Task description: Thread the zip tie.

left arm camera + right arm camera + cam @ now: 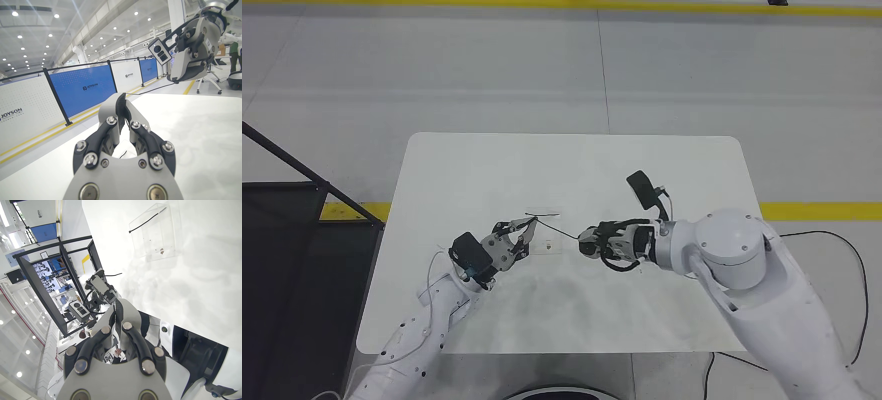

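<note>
The table [662, 300] lies under both arms, and the clear box [166, 243] stands on it ahead of my right pincer [115, 303], between it and my left pincer [123, 95]. Both pincers are clenched, and each grips one end of the tie [151, 90], which spans the gap between the tips above the table. A spare tie [144, 222] lies across the top of the box, apart from both pincers. I judge the tie to be very light, thin, springy along its length and slick, so it will bow under any side load and may slip through smooth pads. Hold it close to the end being aimed, leaving only a short free length, and clamp across the flat face, not the edge. The left wrist view gives the full span of the tie from tip to tip, including a slight kink near my left tips. The right wrist view gives the box, the spare tie and a short stub beyond my left pincer, while my own fingers hide the right grip there. The top view gives the spacing of the pincers over the box.
</note>
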